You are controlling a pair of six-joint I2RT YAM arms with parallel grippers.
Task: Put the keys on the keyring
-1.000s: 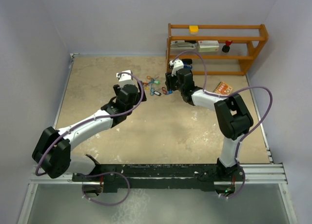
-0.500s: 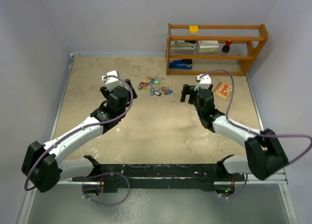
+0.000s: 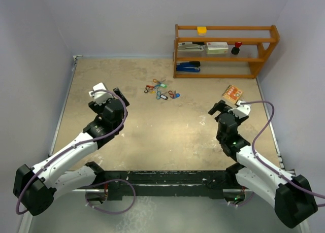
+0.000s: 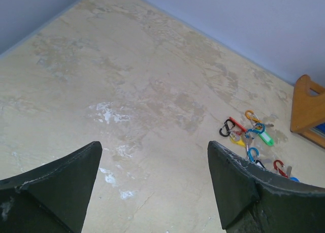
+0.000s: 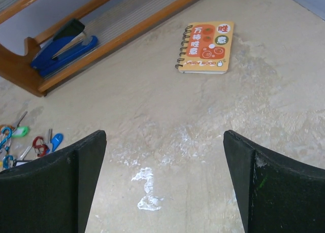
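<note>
Drawn back from the keys [image 3: 160,90] since a second ago, our left gripper [image 4: 153,146] and right gripper [image 5: 163,136] hang with jaws wide apart, holding nothing. We find the keys clustered on the table [image 3: 167,134] (near the wooden shelf [image 3: 226,27]), at three o'clock from the left gripper, between nine and ten from the right.

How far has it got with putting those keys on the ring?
Done: unclear; the keys lie in one bunch on the table, too small to tell whether any are linked. In hand: nothing; the left claw and right claw are both open, empty, away from the bunch. Left: possibly all the threading.
</note>
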